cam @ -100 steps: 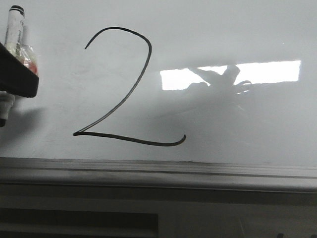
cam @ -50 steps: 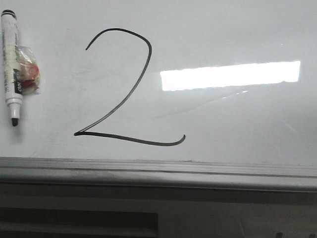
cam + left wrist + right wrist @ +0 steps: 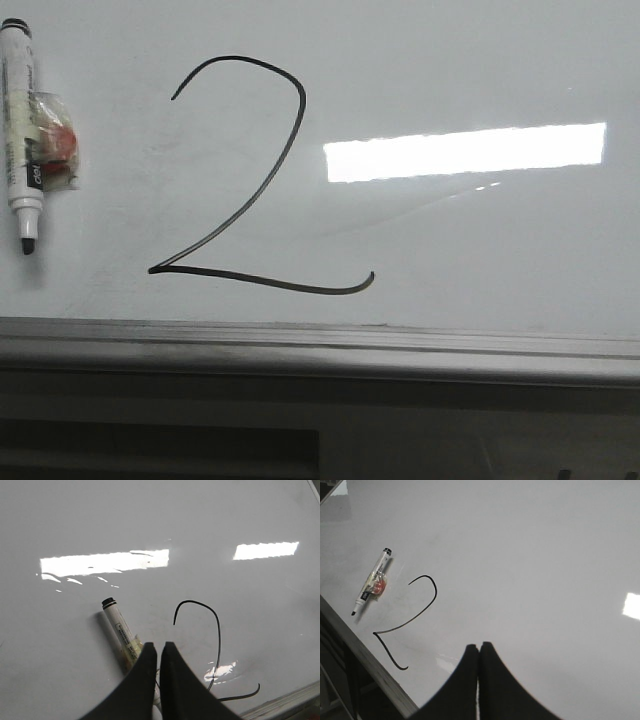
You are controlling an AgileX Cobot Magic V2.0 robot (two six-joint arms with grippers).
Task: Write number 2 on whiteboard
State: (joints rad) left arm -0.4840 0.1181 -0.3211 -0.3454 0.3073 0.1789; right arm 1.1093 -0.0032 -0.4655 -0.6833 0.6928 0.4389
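The number 2 [image 3: 255, 198] is drawn in thin black line on the whiteboard [image 3: 480, 240], left of the middle. It also shows in the left wrist view [image 3: 218, 635] and the right wrist view [image 3: 422, 611]. A white marker [image 3: 22, 130] with a black tip and a taped clear-and-red wrap lies loose on the board, left of the digit. My left gripper [image 3: 159, 646] hangs over the marker [image 3: 120, 632], its jaws nearly together with nothing between them. My right gripper [image 3: 479, 646] is shut and empty over bare board, right of the digit. Neither gripper shows in the front view.
A grey metal edge rail [image 3: 320, 345] runs along the board's near edge, also in the right wrist view [image 3: 365, 665]. A bright rectangular light reflection [image 3: 465, 152] lies right of the digit. Dark framework shows below the rail.
A few seconds ago a black gripper covered the marker at the left and an arm's shadow crossed the reflection. Both are gone now, and the marker lies free.
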